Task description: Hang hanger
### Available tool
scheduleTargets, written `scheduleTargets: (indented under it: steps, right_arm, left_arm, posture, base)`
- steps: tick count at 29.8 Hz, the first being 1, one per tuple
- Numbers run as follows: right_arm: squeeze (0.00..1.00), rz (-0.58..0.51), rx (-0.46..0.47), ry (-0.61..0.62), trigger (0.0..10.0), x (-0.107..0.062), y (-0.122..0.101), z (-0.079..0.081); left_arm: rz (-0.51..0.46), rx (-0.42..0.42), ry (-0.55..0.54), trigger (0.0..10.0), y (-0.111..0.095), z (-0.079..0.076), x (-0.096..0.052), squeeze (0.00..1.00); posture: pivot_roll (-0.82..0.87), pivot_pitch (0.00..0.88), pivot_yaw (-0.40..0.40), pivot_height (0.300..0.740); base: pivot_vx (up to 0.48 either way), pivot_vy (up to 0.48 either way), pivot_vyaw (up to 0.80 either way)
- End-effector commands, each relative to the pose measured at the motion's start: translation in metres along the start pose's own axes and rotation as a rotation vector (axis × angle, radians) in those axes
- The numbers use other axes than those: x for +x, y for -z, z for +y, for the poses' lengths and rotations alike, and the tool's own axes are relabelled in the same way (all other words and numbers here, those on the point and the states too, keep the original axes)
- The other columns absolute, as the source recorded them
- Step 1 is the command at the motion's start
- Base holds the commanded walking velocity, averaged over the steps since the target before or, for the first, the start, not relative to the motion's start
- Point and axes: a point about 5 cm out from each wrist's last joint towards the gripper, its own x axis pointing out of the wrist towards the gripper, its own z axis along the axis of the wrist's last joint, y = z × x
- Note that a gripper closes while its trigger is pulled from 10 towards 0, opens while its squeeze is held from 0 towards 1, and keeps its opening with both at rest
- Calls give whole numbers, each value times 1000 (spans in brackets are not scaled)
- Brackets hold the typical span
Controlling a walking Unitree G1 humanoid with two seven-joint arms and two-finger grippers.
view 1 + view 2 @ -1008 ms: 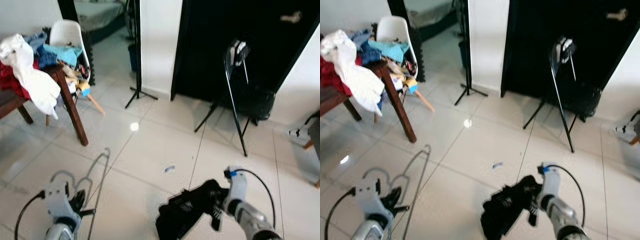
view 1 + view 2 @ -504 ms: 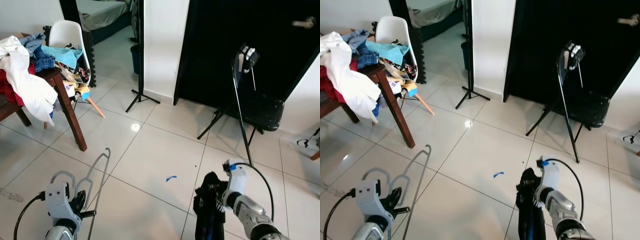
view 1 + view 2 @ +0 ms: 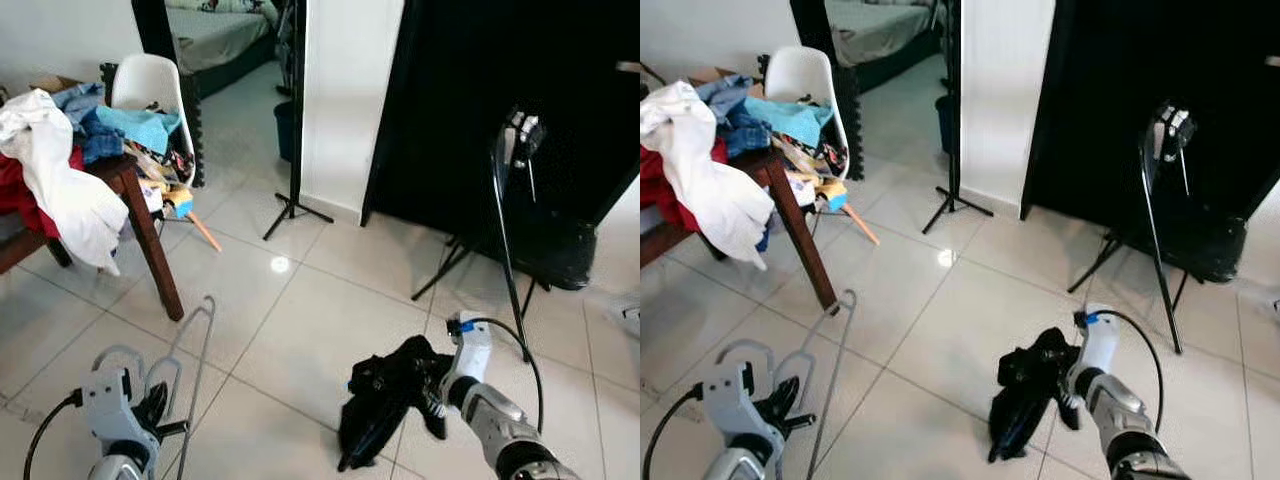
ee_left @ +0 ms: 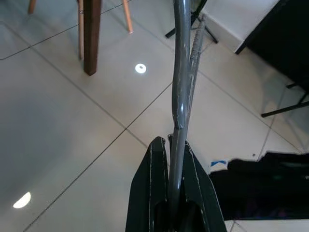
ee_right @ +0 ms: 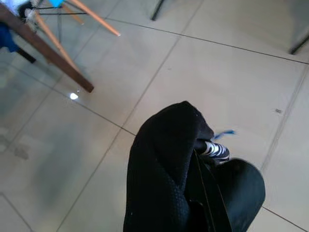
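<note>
Half a second back the black garment (image 3: 385,400) hung straight down from the right gripper (image 3: 440,385); it now bunches out toward 9 o'clock of that gripper, and the whole scene has slid as the camera moved. The grey wire hanger (image 3: 195,345) rises from the left gripper (image 3: 155,410) at 7 o'clock in the head views, its hook near the foot of the wooden table leg (image 3: 160,255). In the left wrist view the black fingers (image 4: 154,193) are closed tight on the hanger's wire (image 4: 179,96), which runs away along them over the pale floor tiles (image 4: 72,125). The right gripper sits at 5 o'clock; in its wrist view the dark cloth (image 5: 164,169) wraps its fingers, so I cannot tell how far apart they are, though the cloth hangs from it. At 10 o'clock a wooden table (image 3: 110,170) carries a heap of clothes (image 3: 55,160), with a white chair (image 3: 145,85) behind it. A black tripod stand (image 3: 295,130) stands at 12 o'clock by the white wall (image 3: 350,90). A black folding chair (image 3: 530,230) stands at 2 o'clock.
</note>
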Motion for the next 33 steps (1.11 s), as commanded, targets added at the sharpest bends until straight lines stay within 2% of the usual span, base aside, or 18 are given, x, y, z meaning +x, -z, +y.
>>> scheduleTargets:
  steps: [1, 4, 8, 9, 13, 15, 17, 19, 22, 25, 27, 29, 30, 32, 33]
  right_arm:
    - [0, 7, 2, 16, 10000, -4, 3, -6]
    - [0, 6, 3, 10, 10000, -3, 1, -5]
    - [0, -58, -14, -64, 10000, 6, -24, 7]
    - [0, -58, -14, -64, 10000, 6, -24, 7]
    - [0, -149, -25, -117, 10000, 14, -55, 18]
    - [0, -149, -25, -117, 10000, 14, -55, 18]
    - [0, -188, -29, -155, 10000, 18, -69, 27]
    - [0, -265, -38, -202, 10000, 24, -94, 43]
    - [0, -295, -37, -215, 10000, 26, -105, 49]
    - [0, -463, -52, -312, 10000, 25, -162, 82]
    - [0, -463, -52, -312, 10000, 25, -162, 82]
    - [0, -562, -59, -357, 10000, 20, -197, 100]
    - [0, -562, -59, -357, 10000, 20, -197, 100]
    - [0, -613, -57, -382, 10000, 17, -217, 111]
    - [0, -613, -57, -382, 10000, 17, -217, 111]
  left_arm:
    - [8, -5, 5, 10000, 1, 0, -1, 0]
    - [8, -5, 10, 10000, 1, -1, -1, 0]
    - [-58, 15, 48, 10000, -21, -6, 6, 0]
    - [-58, 15, 48, 10000, -21, -6, 6, 0]
    - [-200, 73, 103, 10000, -69, -16, 14, 0]
    - [-200, 73, 103, 10000, -69, -16, 14, 0]
    - [-264, 100, 132, 10000, -92, -22, 17, 0]
    - [-348, 145, 169, 10000, -122, -32, 18, 0]
    - [-376, 159, 180, 10000, -132, -36, 18, 0]
    - [-446, 200, 208, 10000, -157, -52, 15, 0]
    - [-446, 200, 208, 10000, -157, -52, 15, 0]
    - [-473, 222, 215, 10000, -168, -61, 13, 0]
    - [-473, 222, 215, 10000, -168, -61, 13, 0]
    - [-484, 232, 213, 10000, -174, -66, 12, 0]
    - [-484, 232, 213, 10000, -174, -66, 12, 0]
  posture:
    - [-117, 90, -43, 740]
    - [-117, 90, -43, 740]
    - [-110, 110, -39, 740]
    - [-110, 110, -39, 740]
    - [-92, 110, -37, 740]
    - [-92, 110, -37, 740]
    - [-81, 107, -38, 740]
    - [-66, 115, -37, 740]
    - [-65, 117, -37, 740]
    - [-63, 123, -33, 740]
    - [-63, 123, -33, 740]
    - [-61, 124, -36, 740]
    - [-61, 124, -36, 740]
    - [-56, 128, -36, 740]
    - [-56, 128, -36, 740]
  base:
    - [315, 0, 0]
    - [317, 0, 0]
    - [330, 0, 125]
    - [337, 0, 500]
    - [339, 0, 791]
    - [337, 0, 788]
    - [339, 0, 781]
    - [341, 0, 384]
    - [341, 0, 0]
    - [341, 0, 0]
    - [345, 0, 0]
    - [343, 0, 0]
    - [345, 0, 0]
    - [341, 0, 0]
    - [341, 0, 0]
